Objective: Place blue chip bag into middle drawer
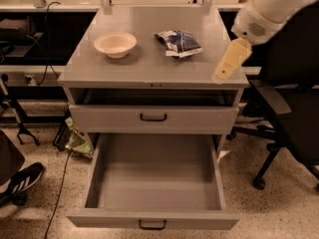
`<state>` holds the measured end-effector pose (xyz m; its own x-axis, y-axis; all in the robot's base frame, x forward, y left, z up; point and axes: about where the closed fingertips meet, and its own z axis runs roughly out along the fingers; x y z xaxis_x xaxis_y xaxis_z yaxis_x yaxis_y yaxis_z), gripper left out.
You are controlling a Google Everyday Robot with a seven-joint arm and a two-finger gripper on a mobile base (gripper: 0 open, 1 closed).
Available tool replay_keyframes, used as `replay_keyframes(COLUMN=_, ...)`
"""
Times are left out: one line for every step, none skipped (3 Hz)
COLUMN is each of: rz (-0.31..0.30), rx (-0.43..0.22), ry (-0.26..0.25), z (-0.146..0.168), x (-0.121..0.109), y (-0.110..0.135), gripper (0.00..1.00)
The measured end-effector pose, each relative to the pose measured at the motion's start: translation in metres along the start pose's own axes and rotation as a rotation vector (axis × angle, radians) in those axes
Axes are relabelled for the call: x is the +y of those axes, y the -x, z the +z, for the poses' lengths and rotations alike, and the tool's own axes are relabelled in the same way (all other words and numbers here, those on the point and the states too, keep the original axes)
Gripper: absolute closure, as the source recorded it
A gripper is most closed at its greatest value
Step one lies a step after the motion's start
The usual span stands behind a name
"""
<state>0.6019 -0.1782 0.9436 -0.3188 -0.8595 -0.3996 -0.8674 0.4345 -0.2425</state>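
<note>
1. Camera view: my claw (230, 61) hangs over the right front edge of the table (149, 71), gripping nothing that I can see. I cannot tell how far open it is.
2. The blue chip bag (178, 43) lies crumpled on the table, dark blue and white with silvery edges, right of the cream bowl (115, 44) and apart from my claw.
3. The middle drawer (199, 220) stands pulled out below.

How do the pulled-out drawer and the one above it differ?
The pulled-out drawer is extended, its inside showing; the upper drawer is only slightly open, a dark gap showing above its front. The pulled-out drawer sits lower than the upper drawer. Both are grey with a centred black loop handle. The hand hovers right of the blue chip bag, near a corner of the cabinet top.
</note>
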Motion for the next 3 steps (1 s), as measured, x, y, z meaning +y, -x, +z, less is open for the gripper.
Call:
replay_keyframes(rz=0.015, rx=-0.021, ry=-0.006, z=0.007, x=-0.01, y=0.007, gripper=0.0)
replay_keyframes(rz=0.099, rx=-0.038, ry=-0.022, z=0.015, x=-0.016, y=0.002, gripper=0.0)
replay_keyframes(rz=0.209, rx=-0.112, ry=-0.069, z=0.034, x=-0.038, y=0.011, gripper=0.0)
